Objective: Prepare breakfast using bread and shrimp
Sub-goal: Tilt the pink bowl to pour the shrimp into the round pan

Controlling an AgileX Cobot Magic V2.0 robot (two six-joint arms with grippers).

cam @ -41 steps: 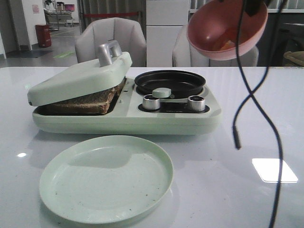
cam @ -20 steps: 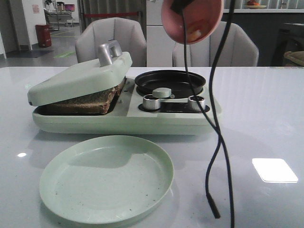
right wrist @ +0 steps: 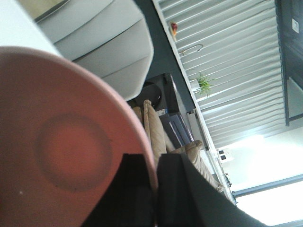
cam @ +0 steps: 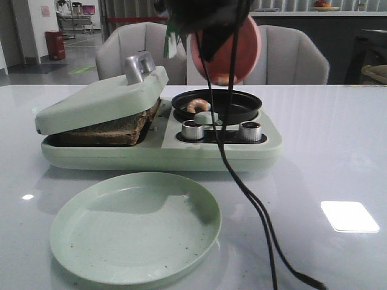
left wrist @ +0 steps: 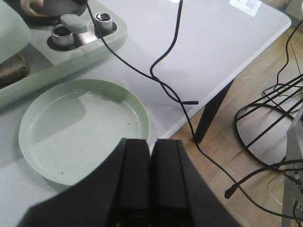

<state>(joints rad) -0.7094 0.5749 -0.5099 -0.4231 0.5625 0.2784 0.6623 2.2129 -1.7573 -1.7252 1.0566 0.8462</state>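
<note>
Your right gripper (right wrist: 152, 189) is clamped on the rim of the pink bowl (cam: 233, 51), held tipped on edge above the black round pan (cam: 236, 106). One shrimp (cam: 198, 106) lies in that pan. The bread (cam: 109, 130) sits under the appliance's tilted green lid (cam: 100, 96). Your left gripper (left wrist: 151, 177) has its fingers together, hovering off to the side of the green plate (left wrist: 52, 142).

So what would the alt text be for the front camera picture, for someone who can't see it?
A pink bowl, held by the robot's right gripper, is tipped steeply above a black pan on a pale green breakfast maker, with one shrimp lying in the pan. Bread sits under the maker's half-closed lid, and a green plate lies in front.
</note>
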